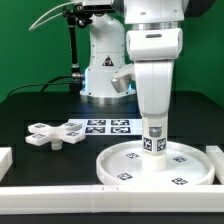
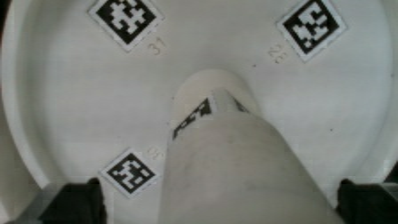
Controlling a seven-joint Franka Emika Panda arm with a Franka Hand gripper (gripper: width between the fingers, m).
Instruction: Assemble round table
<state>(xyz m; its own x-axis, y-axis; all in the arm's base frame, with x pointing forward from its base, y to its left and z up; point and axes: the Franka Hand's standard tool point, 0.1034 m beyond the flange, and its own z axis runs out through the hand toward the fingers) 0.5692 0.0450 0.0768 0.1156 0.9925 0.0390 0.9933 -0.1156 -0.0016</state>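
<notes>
Exterior view: the round disc (image 1: 160,165) lies flat on the black table, rim up, and the cylinder leg (image 1: 153,137) stands upright on its middle, long axis vertical. The arm comes straight down over the leg, so the pincer (image 1: 152,112) sits directly above it at the leg's top end; its state is hard to read from here. The cross-shaped base (image 1: 54,134) lies well apart, toward nine o'clock from the disc, beside the marker board (image 1: 103,126). White border rails (image 1: 60,190) run close along the disc's near side and at three o'clock, so sideways room there is tight; upward is free.

Wrist view: the leg (image 2: 222,150) runs from the camera down to the disc (image 2: 71,90), meeting it near centre between three square tags. The two fingertips (image 2: 75,203) stand wide apart, one on either side of the leg, apparently not touching it, though the lower corners are dim. The pincer stands spread, holding nothing.
</notes>
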